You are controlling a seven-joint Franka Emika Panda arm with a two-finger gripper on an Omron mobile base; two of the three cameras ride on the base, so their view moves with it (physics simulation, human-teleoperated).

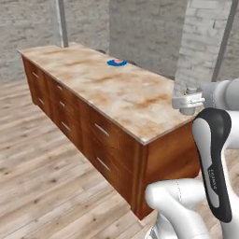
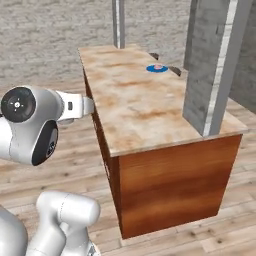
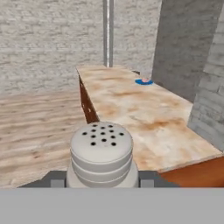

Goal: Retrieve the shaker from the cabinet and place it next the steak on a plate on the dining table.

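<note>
The shaker (image 3: 101, 154) sits clamped in the gripper (image 3: 101, 181), its holed cap facing the hand camera; its lower body is hidden behind the grey band. The arm holds the hand level beside the near end of the dining table (image 1: 130, 95), pointing along its length. About midway down the marbled top lies the blue plate (image 2: 157, 68) with the pinkish steak (image 2: 158, 66), too small to make out well. A grey brick pillar (image 2: 212, 60) covers the table's near right corner.

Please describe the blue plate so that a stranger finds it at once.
Look along the long marbled beige-and-rust stone table top to about midway along its right edge. There lies a round flat bright blue plate carrying a small pinkish piece of meat, the one vivid blue thing there.
</note>
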